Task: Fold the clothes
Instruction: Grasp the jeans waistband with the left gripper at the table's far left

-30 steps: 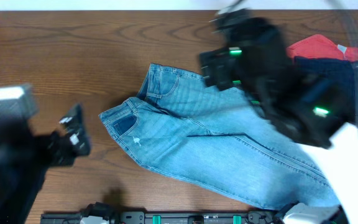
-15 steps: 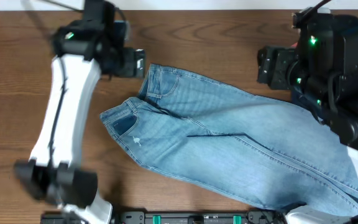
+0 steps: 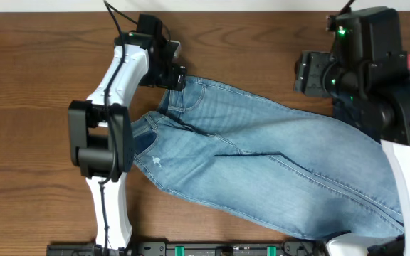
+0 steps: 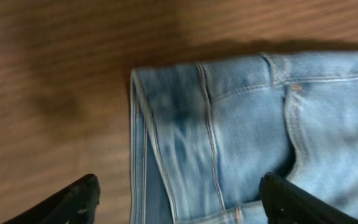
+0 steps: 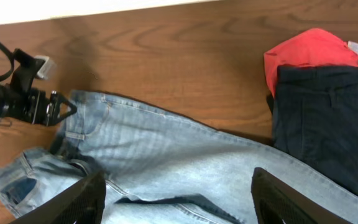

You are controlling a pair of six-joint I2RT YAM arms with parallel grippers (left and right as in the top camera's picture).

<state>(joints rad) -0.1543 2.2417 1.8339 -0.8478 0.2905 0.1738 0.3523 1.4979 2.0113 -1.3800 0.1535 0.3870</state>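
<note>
The jeans [image 3: 262, 163] lie slantwise on the tabletop [image 3: 41, 85], waist far left, legs running near right. The left claw [image 3: 171, 71] hangs over the waist's far corner. The right claw [image 3: 306, 72] is behind the legs, left of a folded garment [image 5: 328, 118] lying on a second garment [image 5: 303, 53].

Jeans [image 3: 262, 163]: washed lt-blue denim, matt, faded in streaks. Seams are double-stitched in pale thread, clearest in my left wrist view. Table [image 3: 34, 71]: brown wood, grain showing, smooth w/ a soft sheen. My left claw [image 4: 179, 208] has black matt fingers [image 4: 73, 202], prob. plastic. My right claw [image 5: 179, 202] looks the same. Left arm shell [image 3: 122, 69]: white, smooth, slightly glossy plastic, w/ black matt joints. Red cloth [image 5: 309, 50] & dark navy garment [image 5: 328, 118]: both soft matt fabric.
</note>
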